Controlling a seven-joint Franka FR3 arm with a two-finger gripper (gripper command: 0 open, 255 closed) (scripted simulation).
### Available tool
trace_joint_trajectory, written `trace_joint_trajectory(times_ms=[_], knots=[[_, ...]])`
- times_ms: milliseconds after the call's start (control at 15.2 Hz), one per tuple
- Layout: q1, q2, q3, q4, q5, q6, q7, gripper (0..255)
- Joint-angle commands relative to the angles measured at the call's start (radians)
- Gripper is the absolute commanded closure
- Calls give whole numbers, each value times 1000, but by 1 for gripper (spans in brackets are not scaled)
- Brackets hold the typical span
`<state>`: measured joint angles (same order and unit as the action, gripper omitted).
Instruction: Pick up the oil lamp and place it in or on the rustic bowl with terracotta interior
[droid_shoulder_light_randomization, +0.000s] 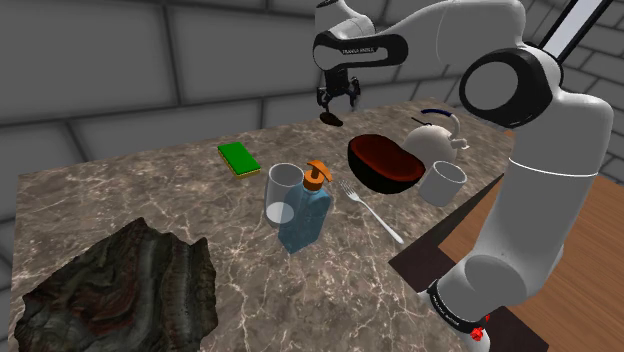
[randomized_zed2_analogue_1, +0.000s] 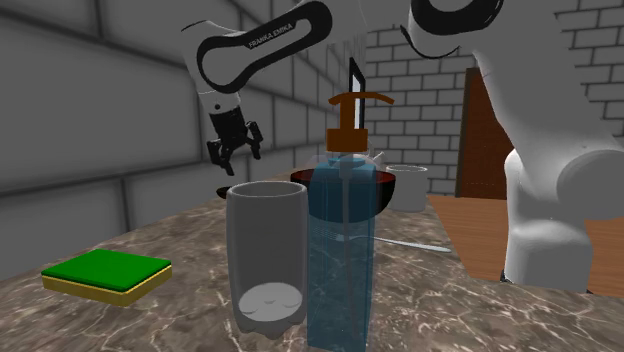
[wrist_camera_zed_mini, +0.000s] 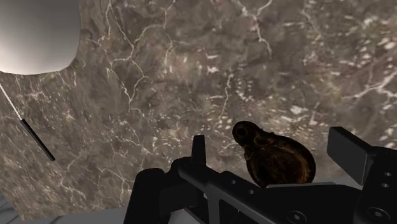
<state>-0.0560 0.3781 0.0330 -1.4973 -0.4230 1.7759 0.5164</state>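
The oil lamp (droid_shoulder_light_randomization: 328, 118) is a small dark brown piece lying on the marble tabletop near its far edge. My black gripper (droid_shoulder_light_randomization: 338, 102) hangs just above it, open, fingers pointing down. In the wrist view the lamp (wrist_camera_zed_mini: 275, 157) lies between the two spread fingers (wrist_camera_zed_mini: 348, 151), which do not touch it. The second exterior view shows the gripper (randomized_zed2_analogue_1: 236, 150) above the lamp (randomized_zed2_analogue_1: 224, 190). The bowl (droid_shoulder_light_randomization: 385, 163), dark outside with a reddish-brown inside, rests tilted to the shoulder view's right of the lamp, and its rim (randomized_zed2_analogue_1: 385, 180) peeks from behind a bottle.
A white teapot (droid_shoulder_light_randomization: 432, 138) and a white mug (droid_shoulder_light_randomization: 443, 183) stand beside the bowl. A fork (droid_shoulder_light_randomization: 372, 212), a clear glass (droid_shoulder_light_randomization: 283, 193), a blue pump bottle (droid_shoulder_light_randomization: 305, 215) and a green sponge (droid_shoulder_light_randomization: 238, 157) lie mid-table. A dark rock-like mass (droid_shoulder_light_randomization: 120, 290) occupies the near left corner.
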Motion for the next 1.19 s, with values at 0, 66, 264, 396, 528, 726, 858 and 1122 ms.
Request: trace_joint_trajectory(times_ms=[0, 66, 264, 396, 528, 726, 858, 1122], knots=[[0, 36, -8, 38, -12, -2, 10, 0], [-3, 36, -9, 27, -13, 10, 12, 0], [-11, 39, -13, -6, -16, 47, 16, 0], [-17, 42, -16, -26, -19, 71, 19, 0], [-19, 43, -17, -32, -20, 78, 19, 0], [-19, 43, -17, -32, -20, 78, 19, 0], [-19, 43, -17, -32, -20, 78, 19, 0], [-19, 43, -17, -32, -20, 78, 19, 255]])
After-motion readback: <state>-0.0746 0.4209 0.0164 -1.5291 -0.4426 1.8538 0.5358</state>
